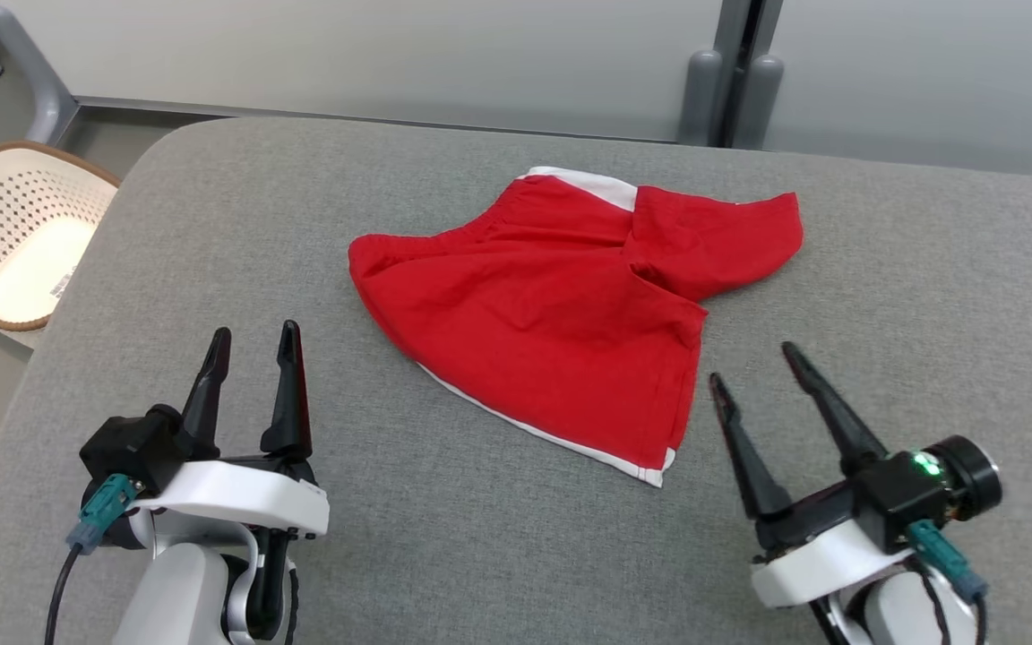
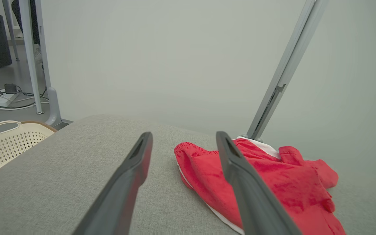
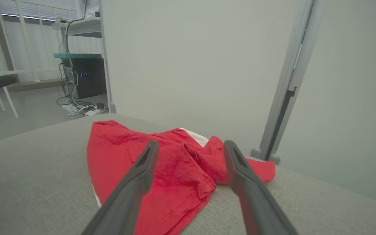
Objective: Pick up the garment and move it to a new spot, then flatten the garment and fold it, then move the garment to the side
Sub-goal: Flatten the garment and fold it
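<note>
Head view had the grey worktop (image 1: 480, 555) carrying the red garment (image 1: 552, 313) at its middle, rumpled, with one leg folded over. The left hand (image 1: 253, 331) and right hand (image 1: 753, 363) hovered on its near side, fingers spread, holding nothing. A good pickup would likely pinch opposite edges and lift evenly. No writing was legible; the sticker in the basket (image 1: 14, 233) was too small.
</note>
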